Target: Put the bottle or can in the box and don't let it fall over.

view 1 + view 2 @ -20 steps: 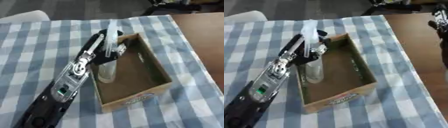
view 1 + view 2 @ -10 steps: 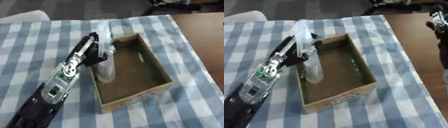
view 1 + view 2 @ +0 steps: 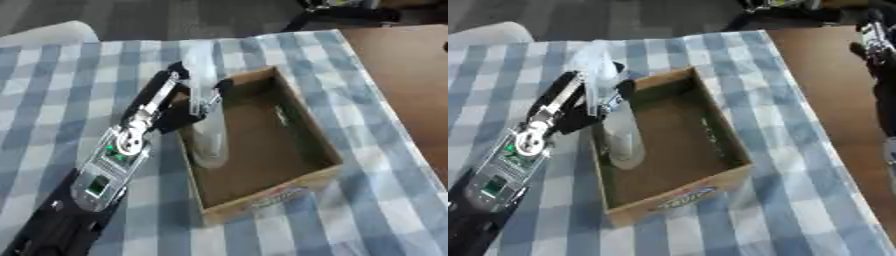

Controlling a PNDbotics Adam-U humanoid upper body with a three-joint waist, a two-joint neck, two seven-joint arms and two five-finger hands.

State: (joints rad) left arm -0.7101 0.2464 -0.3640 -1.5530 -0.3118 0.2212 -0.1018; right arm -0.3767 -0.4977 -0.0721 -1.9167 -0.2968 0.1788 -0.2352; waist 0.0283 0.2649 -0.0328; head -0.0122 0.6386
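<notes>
A clear plastic bottle (image 3: pixel 206 125) stands with its base on the floor of the open cardboard box (image 3: pixel 317 150), against the box's left wall, its top leaning a little to the left. My left hand (image 3: pixel 182 102) reaches in from the lower left, fingers curled round the bottle's middle just above the box's rim. In the right eye view, a dark part of my right arm (image 3: pixel 875 42) shows at the right edge, over the brown table; its hand shows near the top corner.
The box lies on a blue and white checked cloth (image 3: pixel 79 90). To the right the cloth ends at a bare brown tabletop (image 3: pixel 411 65). A pale chair back (image 3: pixel 52 34) and dark furniture stand beyond the far edge.
My left forearm has swung to the left and the bottle's top has leaned left with it. The bottle's base and the box have stayed where they were.
</notes>
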